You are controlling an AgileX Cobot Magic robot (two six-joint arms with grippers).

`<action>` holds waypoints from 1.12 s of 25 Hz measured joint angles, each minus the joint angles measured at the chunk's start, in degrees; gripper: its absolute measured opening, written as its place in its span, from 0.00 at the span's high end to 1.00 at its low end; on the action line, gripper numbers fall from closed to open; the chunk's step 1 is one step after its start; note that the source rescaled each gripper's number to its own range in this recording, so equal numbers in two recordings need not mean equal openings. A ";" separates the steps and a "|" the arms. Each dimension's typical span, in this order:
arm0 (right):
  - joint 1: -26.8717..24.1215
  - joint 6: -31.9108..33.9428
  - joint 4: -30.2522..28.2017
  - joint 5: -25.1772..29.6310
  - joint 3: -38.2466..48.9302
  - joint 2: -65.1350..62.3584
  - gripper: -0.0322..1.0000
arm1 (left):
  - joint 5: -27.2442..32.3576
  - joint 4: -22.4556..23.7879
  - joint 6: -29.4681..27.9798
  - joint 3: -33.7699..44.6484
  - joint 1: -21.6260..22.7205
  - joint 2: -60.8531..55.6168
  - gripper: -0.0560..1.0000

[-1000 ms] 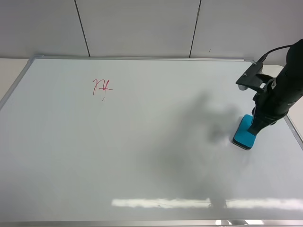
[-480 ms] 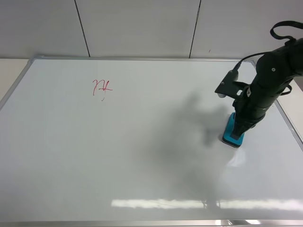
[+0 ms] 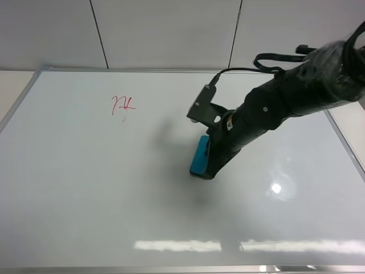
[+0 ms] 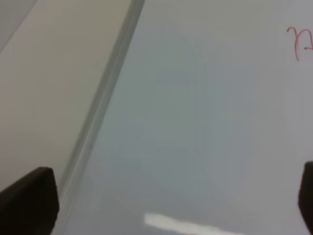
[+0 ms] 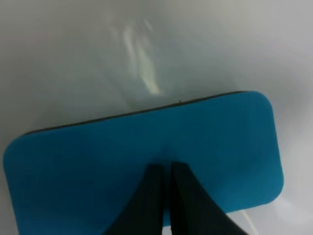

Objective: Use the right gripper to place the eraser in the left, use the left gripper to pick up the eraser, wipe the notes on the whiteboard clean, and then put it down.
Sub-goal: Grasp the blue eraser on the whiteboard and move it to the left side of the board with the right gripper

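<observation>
The teal-blue eraser (image 3: 199,157) lies near the middle of the whiteboard (image 3: 102,194). My right gripper (image 3: 211,170) is shut, with its tips pressed together against the eraser's broad blue face. The right wrist view shows the two closed fingers (image 5: 166,171) on the eraser (image 5: 73,161), its dark felt edge toward the board. The red notes (image 3: 122,105) sit at the board's upper left, well left of the eraser. My left gripper (image 4: 171,205) is open and empty over the board's left part (image 4: 195,122), with the notes (image 4: 299,41) at the picture's edge. The left gripper is out of the exterior view.
The board's silver frame (image 4: 102,107) runs along the left side, with the beige tabletop (image 4: 49,73) beyond it. A white panelled wall (image 3: 171,28) stands behind the board. The right arm (image 3: 296,91) reaches over the board from the right.
My right gripper has travelled left from the board's right edge to its middle, and the eraser has moved left with it. The notes are unchanged.
</observation>
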 joint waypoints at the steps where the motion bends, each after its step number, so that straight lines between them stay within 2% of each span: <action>1: 0.98 0.00 0.29 -0.06 -1.21 0.82 0.97 | 0.00 0.00 0.00 0.00 0.00 0.00 0.00; 8: 7.63 2.27 2.79 -0.44 -12.13 8.69 0.97 | 0.00 0.00 0.00 0.00 0.00 0.00 0.00; 14: 11.66 14.95 11.73 -0.05 -23.54 15.66 0.97 | 0.00 0.00 0.00 0.00 0.00 0.00 0.00; 18: 13.74 26.61 18.03 0.02 -29.54 19.51 0.97 | 0.00 0.00 0.00 0.00 0.00 0.00 0.00; 21: 15.03 33.71 20.04 0.06 -33.56 21.99 0.97 | 0.00 0.00 0.00 0.00 0.00 0.00 0.00; 24: 16.17 37.01 20.95 0.11 -37.37 24.16 0.97 | 0.00 0.00 0.00 0.00 0.00 0.00 0.00; 28: 17.15 37.55 23.62 0.58 -42.13 26.61 0.97 | 0.00 0.00 0.00 0.00 0.00 0.00 0.00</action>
